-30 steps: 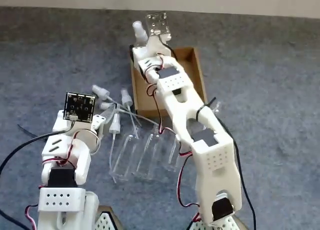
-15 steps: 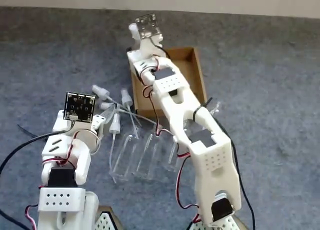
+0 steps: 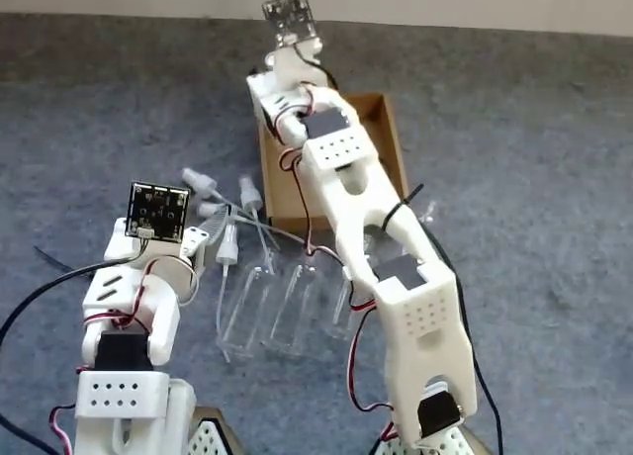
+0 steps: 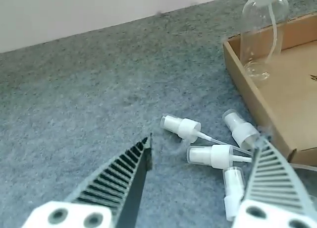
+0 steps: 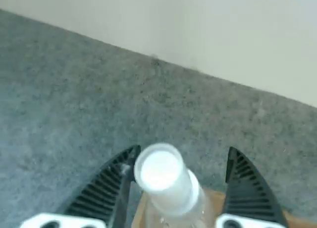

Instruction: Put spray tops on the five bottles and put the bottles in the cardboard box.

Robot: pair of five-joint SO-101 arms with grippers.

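A clear bottle (image 5: 166,181) with a white spray top stands upright between my right gripper's (image 5: 183,152) open fingers, and a gap shows on one side. The left wrist view shows this bottle (image 4: 260,34) with its base at the far corner of the cardboard box (image 4: 247,89). In the high view my right arm stretches over the box (image 3: 388,138) to its far end. My left gripper (image 4: 203,143) hangs open over several loose spray tops (image 4: 213,156) on the carpet and holds nothing. Those tops (image 3: 250,193) lie left of the box.
Several clear bottles without tops (image 3: 272,307) lie side by side on the grey carpet between the two arm bases. A pale wall runs along the far edge of the carpet. Open carpet lies to the right of the box.
My right arm's wrist has swung up and away over the box's far end. The bottle's white cap, seen beside it before, is now hidden under it in the high view. The left arm is still.
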